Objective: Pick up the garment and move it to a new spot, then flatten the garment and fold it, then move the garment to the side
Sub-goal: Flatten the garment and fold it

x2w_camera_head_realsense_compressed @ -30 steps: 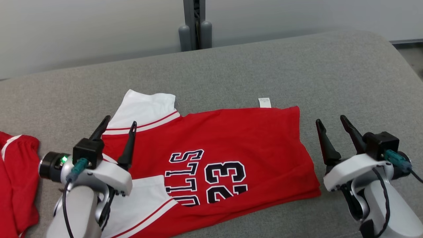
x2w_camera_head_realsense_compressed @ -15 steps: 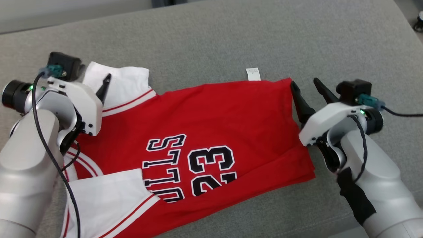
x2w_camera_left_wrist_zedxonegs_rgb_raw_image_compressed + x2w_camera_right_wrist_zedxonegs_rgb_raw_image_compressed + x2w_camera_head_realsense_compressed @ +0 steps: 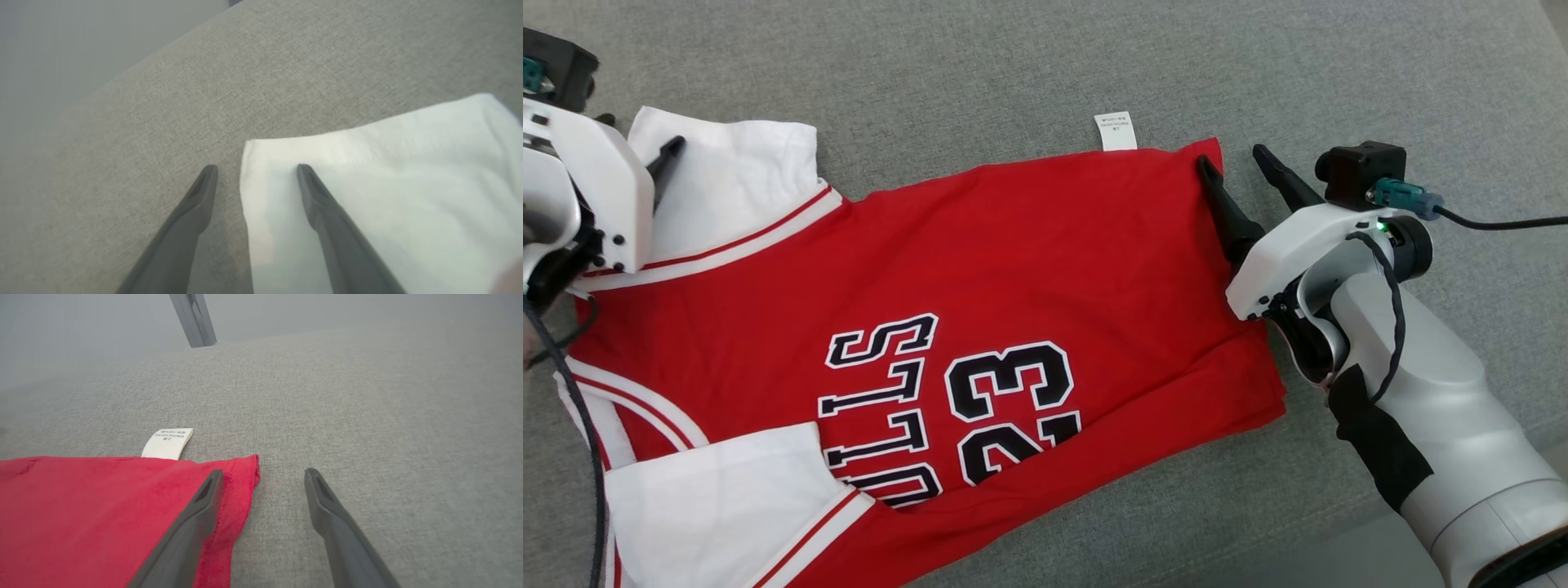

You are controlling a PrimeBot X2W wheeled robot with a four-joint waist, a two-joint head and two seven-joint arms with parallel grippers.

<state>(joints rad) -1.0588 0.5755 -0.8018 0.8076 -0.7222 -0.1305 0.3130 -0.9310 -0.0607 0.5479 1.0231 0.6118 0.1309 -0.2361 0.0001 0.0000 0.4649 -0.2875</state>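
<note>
The garment (image 3: 1013,261) is a red jersey with white sleeves and black "23" lettering, lying spread on the grey cushion (image 3: 980,65). My left gripper (image 3: 257,169) is open and straddles the outer corner of the far white sleeve (image 3: 408,183), one finger on the cloth and one on the cushion. One of its fingers (image 3: 663,167) shows at the upper left of the head view. My right gripper (image 3: 1232,157) is open at the garment's far right corner. In the right wrist view the right gripper (image 3: 263,473) has its left finger over the red hem (image 3: 81,506) and its right finger over bare cushion.
A white care label (image 3: 1115,131) sticks out past the garment's far edge, and the same label (image 3: 167,443) lies left of my right fingers. A grey post (image 3: 194,318) stands beyond the cushion's far edge. Bare grey cushion lies beyond and to the right of the garment.
The head camera has tilted down. Both arms have reached forward, the left to the far white sleeve corner and the right to the far right hem corner. Both grippers stay open.
</note>
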